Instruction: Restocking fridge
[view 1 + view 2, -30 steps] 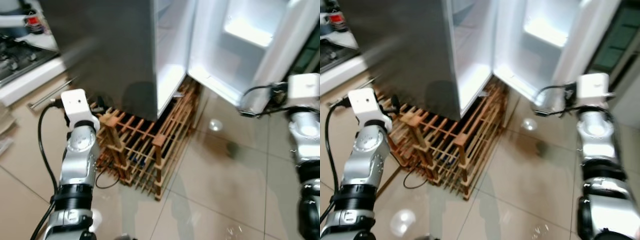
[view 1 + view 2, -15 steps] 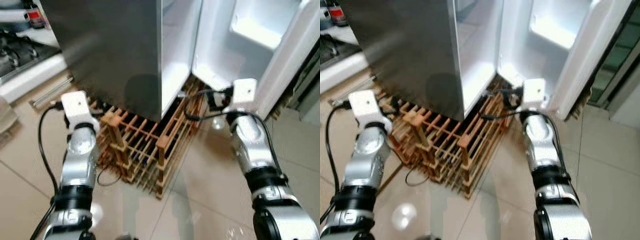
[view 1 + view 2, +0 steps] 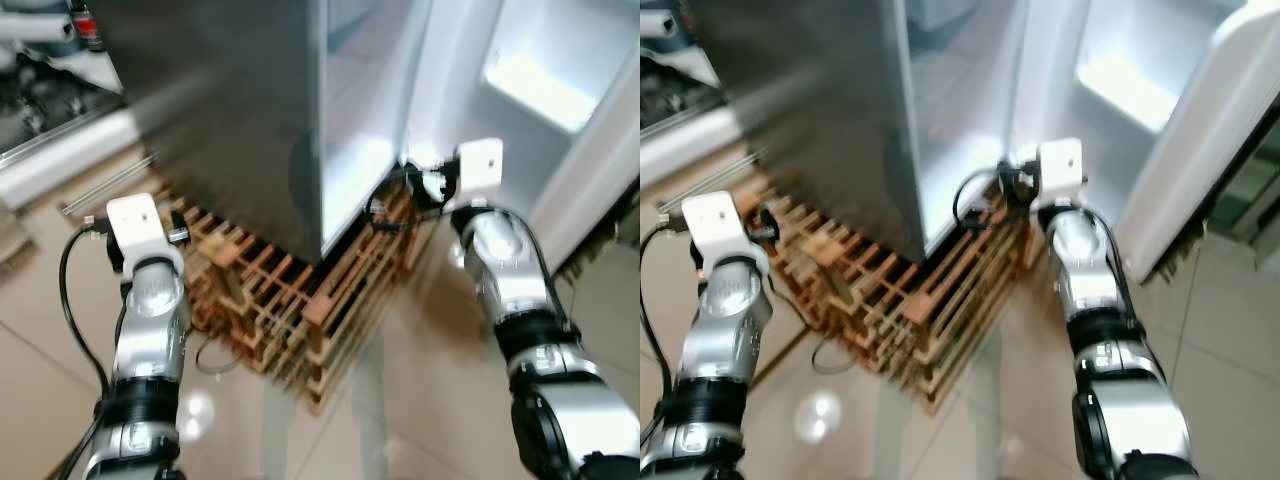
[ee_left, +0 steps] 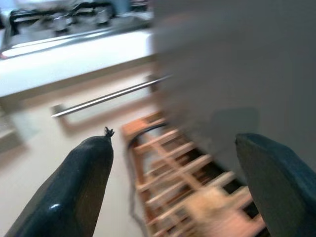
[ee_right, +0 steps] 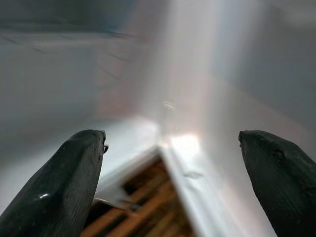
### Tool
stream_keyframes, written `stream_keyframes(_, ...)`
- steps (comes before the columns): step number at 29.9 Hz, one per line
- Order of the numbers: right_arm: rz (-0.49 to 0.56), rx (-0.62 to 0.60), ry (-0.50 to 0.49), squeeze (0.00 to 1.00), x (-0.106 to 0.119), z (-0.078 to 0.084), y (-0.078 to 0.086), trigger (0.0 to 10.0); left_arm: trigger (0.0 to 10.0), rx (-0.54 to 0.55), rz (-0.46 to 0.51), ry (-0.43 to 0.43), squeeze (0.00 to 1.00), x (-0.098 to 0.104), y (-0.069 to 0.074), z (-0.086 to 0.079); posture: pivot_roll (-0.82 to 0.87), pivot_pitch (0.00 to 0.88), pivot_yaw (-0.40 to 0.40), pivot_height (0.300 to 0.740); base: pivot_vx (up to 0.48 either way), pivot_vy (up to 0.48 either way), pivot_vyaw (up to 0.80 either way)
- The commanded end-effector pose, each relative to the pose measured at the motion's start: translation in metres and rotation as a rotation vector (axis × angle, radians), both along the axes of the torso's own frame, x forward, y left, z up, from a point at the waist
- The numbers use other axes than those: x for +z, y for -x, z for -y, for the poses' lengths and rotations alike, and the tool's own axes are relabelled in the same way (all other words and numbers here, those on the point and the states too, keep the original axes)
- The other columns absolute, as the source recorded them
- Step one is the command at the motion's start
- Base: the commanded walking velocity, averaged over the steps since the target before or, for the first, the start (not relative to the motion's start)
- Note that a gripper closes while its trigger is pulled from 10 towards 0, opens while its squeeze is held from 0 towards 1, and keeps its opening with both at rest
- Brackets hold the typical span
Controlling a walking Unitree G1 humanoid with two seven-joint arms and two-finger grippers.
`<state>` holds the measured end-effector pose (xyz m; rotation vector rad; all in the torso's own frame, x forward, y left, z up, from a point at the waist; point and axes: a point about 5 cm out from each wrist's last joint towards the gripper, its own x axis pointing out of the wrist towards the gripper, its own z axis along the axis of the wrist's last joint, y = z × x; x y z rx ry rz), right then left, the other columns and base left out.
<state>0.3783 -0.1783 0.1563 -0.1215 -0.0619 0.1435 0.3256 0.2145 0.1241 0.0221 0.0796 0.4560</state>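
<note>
The grey fridge point(image 3: 230, 100) stands ahead with its door point(image 3: 590, 150) swung open to the right, showing a white inside and a lit door shelf point(image 3: 535, 90). My right arm point(image 3: 495, 270) reaches toward the bottom corner of the open compartment. In the right wrist view my right gripper point(image 5: 170, 138) is open and holds nothing, facing the white inner wall point(image 5: 207, 98). My left arm point(image 3: 150, 300) is by the fridge's left side. My left gripper point(image 4: 173, 143) is open and empty above the wooden rack point(image 4: 168, 158).
A wooden slatted rack point(image 3: 290, 290) lies on the tiled floor against the fridge's base, between my arms. A metal bar point(image 3: 105, 185) is fixed to the cabinet front at the left, below a white counter with a stove point(image 3: 50, 110). Bare tiles point(image 3: 420, 400) spread in front.
My right arm has swung in from the far right to the fridge's lower opening. The left arm has moved less. The view has shifted and is blurred.
</note>
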Motion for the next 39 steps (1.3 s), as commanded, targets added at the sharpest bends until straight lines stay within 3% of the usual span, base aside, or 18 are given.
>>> stream_keyframes(1, -0.018, -0.016, 0.004, 0.0, -0.001, 0.003, -0.001, 10.0, 10.0, 0.011, -0.003, -0.015, 0.0, 0.002, 0.0, 0.0, -0.05, 0.0, 0.033, 0.74, 0.0, 0.0, 0.0)
stream_keyframes(11, 0.018, -0.067, 0.059, 0.0, 0.009, 0.024, 0.004, 10.0, 10.0, 0.019, -0.006, -0.017, 0.0, 0.002, 0.002, -0.002, -0.04, 0.0, 0.033, 0.74, 0.0, 0.0, 0.0)
stream_keyframes(15, -0.008, -0.29, 0.217, 0.0, 0.007, 0.099, 0.023, 10.0, 10.0, -0.007, -0.008, -0.004, 0.0, 0.0, -0.001, 0.002, -0.06, 0.0, 0.049, 0.74, 0.0, 0.0, 0.0)
stream_keyframes(16, -0.008, -0.29, 0.217, 0.0, 0.007, 0.099, 0.023, 10.0, 10.0, -0.007, -0.008, -0.004, 0.0, 0.0, -0.001, 0.002, -0.06, 0.0, 0.049, 0.74, 0.0, 0.0, 0.0)
stream_keyframes(17, -0.009, -0.324, 0.247, 0.0, 0.008, 0.109, 0.026, 10.0, 10.0, -0.01, -0.008, -0.005, 0.0, 0.0, -0.001, 0.002, -0.06, 0.0, 0.049, 0.74, 0.0, 0.0, 0.0)
stream_keyframes(18, -0.034, -0.411, 0.278, 0.0, 0.009, 0.137, 0.034, 10.0, 10.0, -0.013, -0.01, -0.004, 0.0, 0.0, -0.001, 0.002, -0.07, 0.0, 0.053, 0.74, 0.0, 0.0, 0.0)
stream_keyframes(19, -0.034, -0.411, 0.278, 0.0, 0.009, 0.137, 0.034, 10.0, 10.0, -0.013, -0.01, -0.004, 0.0, 0.0, -0.001, 0.002, -0.07, 0.0, 0.053, 0.74, 0.0, 0.0, 0.0)
stream_keyframes(21, -0.061, -0.522, 0.342, 0.0, 0.016, 0.174, 0.049, 10.0, 10.0, -0.017, -0.014, -0.003, 0.0, -0.001, -0.002, 0.003, -0.07, 0.0, 0.059, 0.74, 0.0, 0.0, 0.0)
stream_keyframes(24, -0.078, -0.561, 0.365, 0.0, 0.024, 0.196, 0.059, 10.0, 10.0, -0.021, -0.016, -0.004, 0.0, 0.0, -0.002, 0.004, -0.07, 0.0, 0.063, 0.74, 0.0, 0.0, 0.0)
stream_keyframes(28, -0.076, -0.554, 0.333, 0.0, 0.027, 0.198, 0.059, 10.0, 10.0, -0.028, -0.013, -0.006, 0.0, 0.002, -0.003, 0.006, -0.07, 0.0, 0.066, 0.74, 0.0, 0.0, 0.0)
stream_keyframes(29, -0.064, -0.533, 0.312, 0.0, 0.026, 0.192, 0.056, 10.0, 10.0, -0.034, -0.007, -0.009, 0.0, 0.002, -0.003, 0.006, -0.07, 0.0, 0.065, 0.74, 0.0, 0.0, 0.0)
stream_keyframes(31, -0.027, -0.447, 0.256, 0.0, 0.019, 0.167, 0.048, 10.0, 10.0, -0.053, 0.003, -0.021, 0.0, 0.004, -0.004, 0.006, -0.07, 0.0, 0.063, 0.74, 0.0, 0.0, 0.0)
stream_keyframes(32, -0.027, -0.447, 0.256, 0.0, 0.019, 0.167, 0.048, 10.0, 10.0, -0.053, 0.003, -0.021, 0.0, 0.004, -0.004, 0.006, -0.07, 0.0, 0.063, 0.74, 0.0, 0.0, 0.0)
stream_keyframes(33, 0.008, -0.364, 0.208, 0.0, 0.009, 0.139, 0.043, 10.0, 10.0, -0.07, 0.01, -0.037, 0.0, 0.004, -0.002, 0.004, -0.07, 0.0, 0.062, 0.74, 0.0, 0.0, 0.0)
stream_keyframes(34, 0.008, -0.364, 0.208, 0.0, 0.009, 0.139, 0.043, 10.0, 10.0, -0.07, 0.01, -0.037, 0.0, 0.004, -0.002, 0.004, -0.07, 0.0, 0.062, 0.74, 0.0, 0.0, 0.0)
stream_keyframes(37, 0.038, -0.254, 0.09, 0.0, -0.011, 0.089, 0.045, 10.0, 10.0, -0.118, 0.026, -0.069, 0.0, 0.002, 0.006, -0.003, -0.07, 0.0, 0.063, 0.74, 0.0, 0.0, 0.14)
stream_keyframes(39, 0.041, -0.235, 0.057, 0.0, -0.014, 0.08, 0.047, 10.0, 10.0, -0.126, 0.029, -0.078, 0.0, 0.002, 0.008, -0.005, -0.07, 0.0, 0.063, 0.74, 0.0, 0.0, 0.42)
